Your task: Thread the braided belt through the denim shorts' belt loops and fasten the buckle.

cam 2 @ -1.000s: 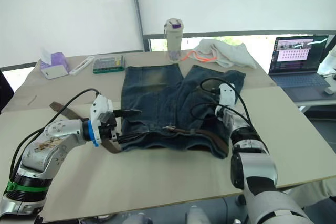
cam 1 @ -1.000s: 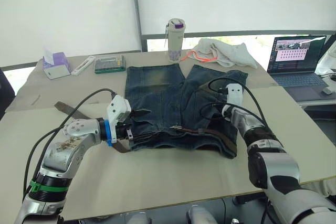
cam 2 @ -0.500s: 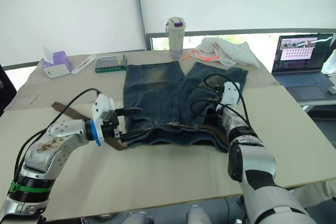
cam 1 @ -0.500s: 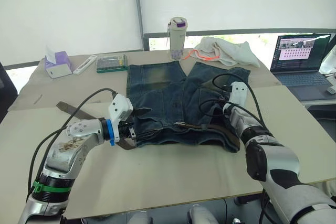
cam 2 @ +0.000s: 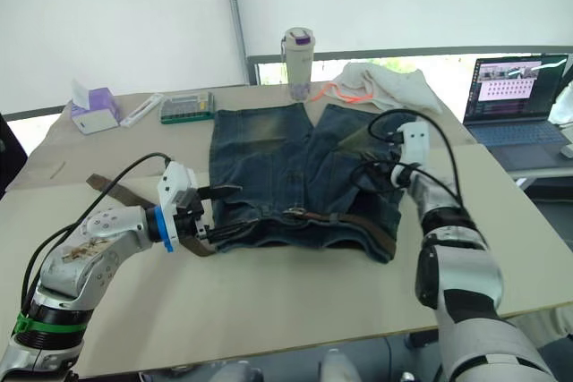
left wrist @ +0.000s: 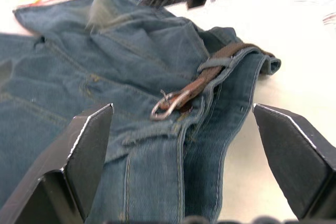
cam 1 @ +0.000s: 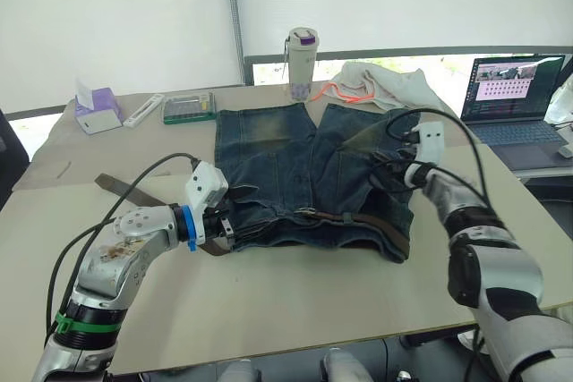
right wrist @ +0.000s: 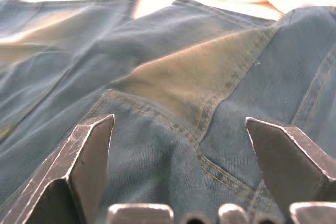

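Note:
The denim shorts [cam 1: 277, 163] lie flat on the table, waistband toward me. The braided belt [cam 1: 372, 223] runs along the waistband under a belt loop [left wrist: 212, 65]. Its tail [cam 1: 116, 183] trails off to the left on the table. Its silver buckle [left wrist: 168, 103] rests near the waistband's middle. My left gripper [cam 1: 231, 215] is open at the waistband's left end, its fingers [left wrist: 86, 145] wide apart either side of the denim. My right gripper [cam 1: 380, 173] hovers open over the right leg's tan patch [right wrist: 199, 77], holding nothing.
At the back stand a bottle [cam 1: 302, 64], a cream cloth with orange trim [cam 1: 385, 87], a green box [cam 1: 188, 106] and a purple tissue box [cam 1: 97, 112]. A laptop [cam 1: 519, 87] sits on a side table at the right. Bare tabletop [cam 1: 295, 301] lies in front of the shorts.
My right gripper has opened and risen a little over the right leg. The left gripper has stayed open at the waistband's left end.

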`<action>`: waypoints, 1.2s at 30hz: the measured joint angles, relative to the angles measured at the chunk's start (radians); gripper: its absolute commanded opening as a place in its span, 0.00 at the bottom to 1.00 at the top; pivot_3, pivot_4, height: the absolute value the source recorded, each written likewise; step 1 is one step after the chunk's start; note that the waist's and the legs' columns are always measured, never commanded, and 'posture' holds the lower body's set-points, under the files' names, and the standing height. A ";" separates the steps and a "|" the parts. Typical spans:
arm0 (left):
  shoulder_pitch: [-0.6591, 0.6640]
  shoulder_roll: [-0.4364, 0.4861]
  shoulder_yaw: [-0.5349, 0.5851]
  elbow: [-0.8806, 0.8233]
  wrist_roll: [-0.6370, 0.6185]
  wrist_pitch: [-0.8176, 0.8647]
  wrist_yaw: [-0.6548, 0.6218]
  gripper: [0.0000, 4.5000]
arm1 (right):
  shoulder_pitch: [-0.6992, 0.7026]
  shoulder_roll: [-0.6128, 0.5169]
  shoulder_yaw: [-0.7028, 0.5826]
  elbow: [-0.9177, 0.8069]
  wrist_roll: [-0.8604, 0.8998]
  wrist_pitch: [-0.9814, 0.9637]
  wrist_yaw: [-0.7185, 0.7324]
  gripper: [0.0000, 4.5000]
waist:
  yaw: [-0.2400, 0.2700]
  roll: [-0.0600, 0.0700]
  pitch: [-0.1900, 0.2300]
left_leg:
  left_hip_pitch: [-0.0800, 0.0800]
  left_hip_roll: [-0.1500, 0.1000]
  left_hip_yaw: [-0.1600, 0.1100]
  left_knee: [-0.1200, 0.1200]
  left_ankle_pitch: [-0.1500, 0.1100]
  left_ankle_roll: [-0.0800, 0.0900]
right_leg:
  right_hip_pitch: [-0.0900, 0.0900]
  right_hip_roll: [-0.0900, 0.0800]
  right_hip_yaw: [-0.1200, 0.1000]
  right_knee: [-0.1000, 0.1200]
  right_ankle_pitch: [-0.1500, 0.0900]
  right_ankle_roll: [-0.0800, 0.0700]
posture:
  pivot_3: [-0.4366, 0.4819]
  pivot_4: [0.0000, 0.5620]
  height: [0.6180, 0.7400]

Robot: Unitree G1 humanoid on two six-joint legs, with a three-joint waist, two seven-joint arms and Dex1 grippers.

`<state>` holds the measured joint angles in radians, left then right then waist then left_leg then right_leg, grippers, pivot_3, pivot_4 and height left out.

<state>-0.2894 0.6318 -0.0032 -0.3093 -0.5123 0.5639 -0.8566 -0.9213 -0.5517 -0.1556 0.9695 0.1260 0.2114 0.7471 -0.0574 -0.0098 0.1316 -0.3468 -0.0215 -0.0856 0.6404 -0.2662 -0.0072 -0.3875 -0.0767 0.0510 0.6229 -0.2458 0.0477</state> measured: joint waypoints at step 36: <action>0.199 -0.073 0.234 0.171 0.033 -0.201 0.081 1.00 | 0.482 -0.254 0.072 -0.640 0.071 0.172 0.205 1.00 | 0.025 -0.002 0.003 | 0.000 0.001 0.003 0.000 0.000 0.000 | 0.001 0.000 0.001 -0.004 0.001 0.001 | 0.48 0.27 1.00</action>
<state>-0.0907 0.5590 0.2306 -0.1387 -0.4798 0.3630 -0.7758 -0.4395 -0.8060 -0.0836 0.3294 0.1967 0.3831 0.9518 -0.0323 -0.0119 0.1341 -0.3467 -0.0200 -0.0829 0.6403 -0.2665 -0.0068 -0.3867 -0.0768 0.0523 0.6184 -0.2446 0.0487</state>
